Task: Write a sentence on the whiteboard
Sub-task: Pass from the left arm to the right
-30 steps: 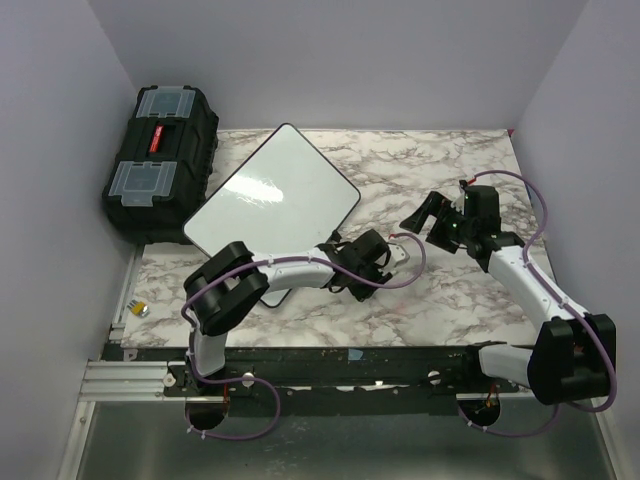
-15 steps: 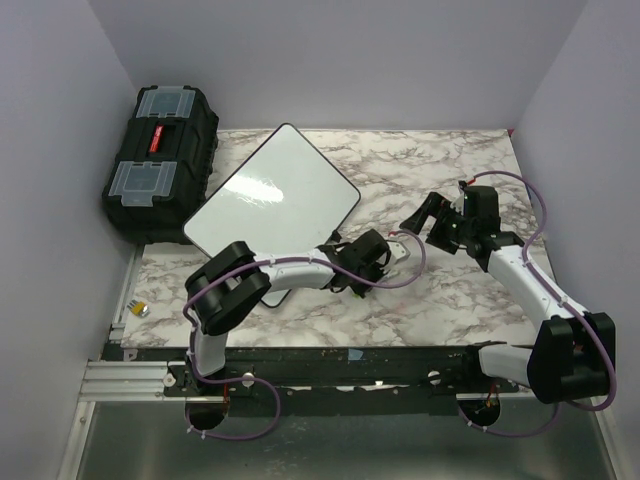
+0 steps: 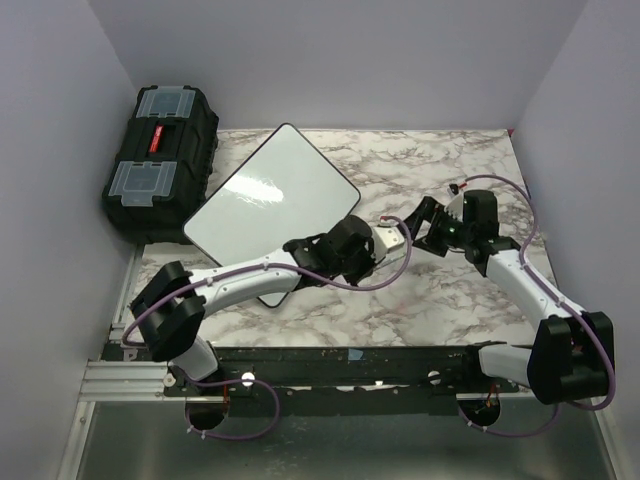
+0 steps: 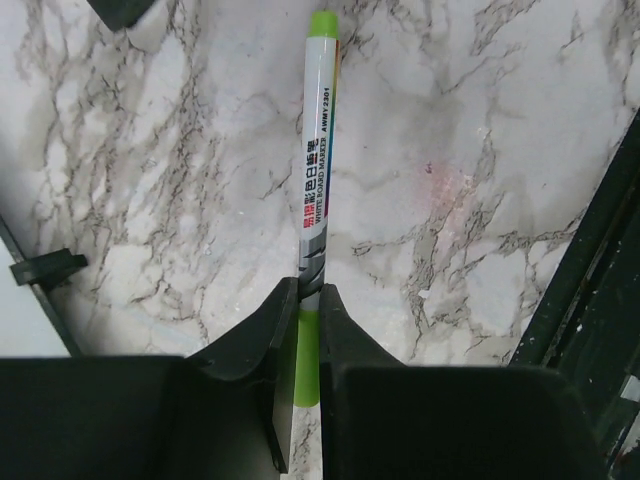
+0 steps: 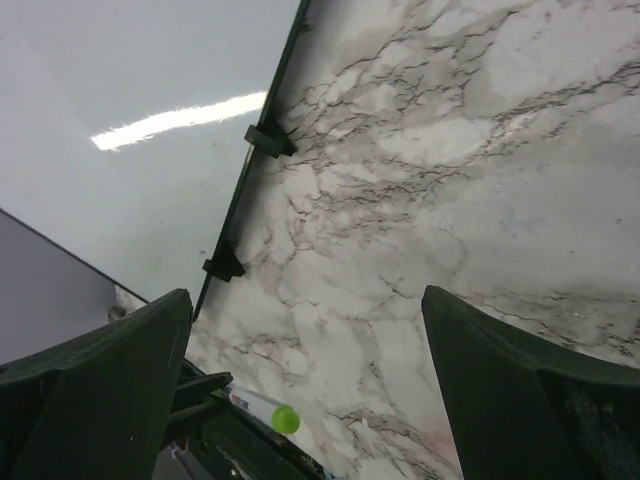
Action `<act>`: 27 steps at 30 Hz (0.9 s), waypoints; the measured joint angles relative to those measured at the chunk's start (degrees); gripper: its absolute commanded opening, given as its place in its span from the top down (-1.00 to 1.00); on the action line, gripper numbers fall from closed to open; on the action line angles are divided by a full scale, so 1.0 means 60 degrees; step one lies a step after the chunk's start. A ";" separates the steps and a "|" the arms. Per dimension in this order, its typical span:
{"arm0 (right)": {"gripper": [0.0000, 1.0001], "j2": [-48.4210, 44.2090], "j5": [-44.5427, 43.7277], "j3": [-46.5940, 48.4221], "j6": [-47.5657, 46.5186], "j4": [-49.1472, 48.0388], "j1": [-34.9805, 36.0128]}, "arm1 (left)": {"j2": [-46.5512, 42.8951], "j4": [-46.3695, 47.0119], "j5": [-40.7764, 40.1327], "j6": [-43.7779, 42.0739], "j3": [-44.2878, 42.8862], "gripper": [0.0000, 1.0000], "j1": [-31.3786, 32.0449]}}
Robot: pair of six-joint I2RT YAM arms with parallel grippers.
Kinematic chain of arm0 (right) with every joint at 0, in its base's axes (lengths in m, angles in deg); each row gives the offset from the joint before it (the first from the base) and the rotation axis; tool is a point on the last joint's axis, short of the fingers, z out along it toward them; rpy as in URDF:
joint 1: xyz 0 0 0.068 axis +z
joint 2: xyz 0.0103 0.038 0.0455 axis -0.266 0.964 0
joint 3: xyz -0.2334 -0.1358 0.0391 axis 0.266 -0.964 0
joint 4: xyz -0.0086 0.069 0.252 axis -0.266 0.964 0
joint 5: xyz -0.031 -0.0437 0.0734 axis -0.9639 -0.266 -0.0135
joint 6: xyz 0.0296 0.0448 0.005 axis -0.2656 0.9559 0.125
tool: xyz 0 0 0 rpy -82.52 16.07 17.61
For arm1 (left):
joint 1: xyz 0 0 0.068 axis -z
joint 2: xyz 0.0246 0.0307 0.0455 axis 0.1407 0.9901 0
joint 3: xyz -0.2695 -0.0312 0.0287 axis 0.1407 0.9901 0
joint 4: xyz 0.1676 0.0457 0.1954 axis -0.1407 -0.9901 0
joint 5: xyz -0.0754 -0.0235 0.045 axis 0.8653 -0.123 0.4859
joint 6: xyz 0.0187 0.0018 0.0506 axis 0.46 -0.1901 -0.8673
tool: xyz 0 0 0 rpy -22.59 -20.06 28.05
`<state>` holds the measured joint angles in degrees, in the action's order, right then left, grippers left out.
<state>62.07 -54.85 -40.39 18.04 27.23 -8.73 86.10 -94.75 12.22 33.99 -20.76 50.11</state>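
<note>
**Inspector:** What went unverified on the marker [image 4: 320, 150]?

**Operator:** Its sides were partly covered by the fingers of my left gripper [image 4: 308, 300]. The finest print on the barrel was too small to read. From my right wrist, only its green-tipped end showed.

**Inspector:** The whiteboard [image 3: 275, 190]?

**Operator:** From above, my left arm [image 3: 250, 275] covered a strip by its near corner. My right wrist view cut it off at the top and left edges.

**Inspector:** Else?

**Operator:** The red label [image 3: 156, 141] on the toolbox [image 3: 160, 175] was illegible. A small yellow item [image 3: 140, 309] at far left was unidentifiable.

Glossy whiteboard [image 3: 272, 198], glossy plastic marker [image 4: 318, 150], marble-look table [image 3: 430, 170], matt plastic toolbox [image 3: 160, 160]
</note>
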 measured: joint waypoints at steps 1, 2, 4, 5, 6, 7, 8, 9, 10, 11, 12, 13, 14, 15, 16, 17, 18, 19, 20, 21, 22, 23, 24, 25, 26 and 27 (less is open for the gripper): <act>-1.00 -0.0018 0.0237 -0.0062 0.0036 -0.0160 0.0000 | -0.0255 -0.0069 0.0015 -0.0113 0.0004 1.00 -0.0004; -1.00 -0.0058 0.0499 -0.0153 0.0087 -0.0361 0.0000 | -0.0441 -0.0117 0.0040 -0.0200 0.0004 1.00 -0.0011; -0.99 -0.0186 0.0841 -0.0266 0.0160 -0.0612 0.0000 | -0.0747 -0.0233 0.0069 -0.0353 0.0004 1.00 -0.0051; -0.98 -0.0277 0.1035 -0.0313 0.0193 -0.0750 0.0000 | -0.0936 -0.0390 0.0080 -0.0459 -0.0004 1.00 -0.0069; -0.96 -0.0372 0.1279 -0.0342 0.0240 -0.0925 0.0000 | -0.1035 -0.0474 0.0080 -0.0521 -0.0004 1.00 -0.0080; -0.94 -0.0448 0.1479 -0.0364 0.0277 -0.1122 0.0000 | -0.1151 -0.0601 0.0084 -0.0594 -0.0007 1.00 -0.0087; -0.91 -0.0499 0.1650 -0.0379 0.0339 -0.1304 0.0000 | -0.1257 -0.0732 0.0087 -0.0667 -0.0007 1.00 -0.0113; -0.89 -0.0579 0.1942 -0.0433 0.0444 -0.1610 0.0000 | -0.1362 -0.0860 0.0095 -0.0743 -0.0011 1.00 -0.0124; -0.86 -0.0641 0.2193 -0.0506 0.0554 -0.1894 0.0000 | -0.1475 -0.0994 0.0117 -0.0812 -0.0018 1.00 -0.0138; -0.84 -0.0703 0.2455 -0.0597 0.0685 -0.2178 0.0000 | -0.1588 -0.1169 0.0160 -0.0882 -0.0047 1.00 -0.0142; -0.82 -0.0754 0.2736 -0.0703 0.0820 -0.2488 0.0000 | -0.1683 -0.1300 0.0197 -0.0954 -0.0102 1.00 -0.0142; -0.79 -0.0783 0.2951 -0.0798 0.0965 -0.2750 0.0000 | -0.1734 -0.1457 0.0233 -0.1013 -0.0182 1.00 -0.0142; -0.77 -0.0820 0.3275 -0.0936 0.1158 -0.3118 0.0000 | -0.1796 -0.1647 0.0291 -0.1086 -0.0321 1.00 -0.0142; -0.75 -0.0841 0.3512 -0.1035 0.1348 -0.3406 0.0000 | -0.1840 -0.1807 0.0339 -0.1151 -0.0463 1.00 -0.0142; -0.72 -0.0863 0.3679 -0.1111 0.1497 -0.3646 0.0000 | -0.1883 -0.1945 0.0390 -0.1235 -0.0612 1.00 -0.0142; -0.69 -0.0892 0.3883 -0.1209 0.1694 -0.3956 0.0000 | -0.1920 -0.2069 0.0423 -0.1290 -0.0729 1.00 -0.0142; -0.64 -0.0922 0.4076 -0.1290 0.1865 -0.4237 0.0000 | -0.1982 -0.2226 0.0477 -0.1351 -0.0849 1.00 -0.0146; -0.61 -0.0951 0.4248 -0.1344 0.2007 -0.4481 0.0004 | -0.2047 -0.2335 0.0525 -0.1424 -0.0933 1.00 -0.0146; -0.58 -0.0962 0.4393 -0.1366 0.2160 -0.4703 0.0022 | -0.2116 -0.2433 0.0576 -0.1475 -0.0994 1.00 -0.0146; -0.53 -0.0965 0.4535 -0.1366 0.2280 -0.4925 0.0058 | -0.2197 -0.2557 0.0627 -0.1526 -0.1071 1.00 -0.0146; -0.46 -0.0965 0.4648 -0.1366 0.2382 -0.5115 0.0095 | -0.2255 -0.2707 0.0703 -0.1599 -0.1169 1.00 -0.0160; -0.42 -0.0965 0.4743 -0.1366 0.2463 -0.5260 0.0146 | -0.2310 -0.2830 0.0790 -0.1654 -0.1279 1.00 -0.0189; -0.38 -0.0965 0.4830 -0.1366 0.2543 -0.5410 0.0208 | -0.2357 -0.2929 0.0874 -0.1712 -0.1395 1.00 -0.0189; -0.36 -0.0965 0.4907 -0.1366 0.2594 -0.5497 0.0270 | -0.2375 -0.2998 0.0947 -0.1756 -0.1483 1.00 -0.0200; -0.35 -0.0965 0.4994 -0.1366 0.2652 -0.5588 0.0361 | -0.2390 -0.3064 0.1009 -0.1803 -0.1555 1.00 -0.0200; -0.33 -0.0965 0.5074 -0.1366 0.2685 -0.5661 0.0459 | -0.2390 -0.3136 0.1042 -0.1836 -0.1621 1.00 -0.0200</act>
<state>56.28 -24.40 -48.58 34.15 -6.73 -5.98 71.76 -113.57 18.47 22.97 -30.49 48.90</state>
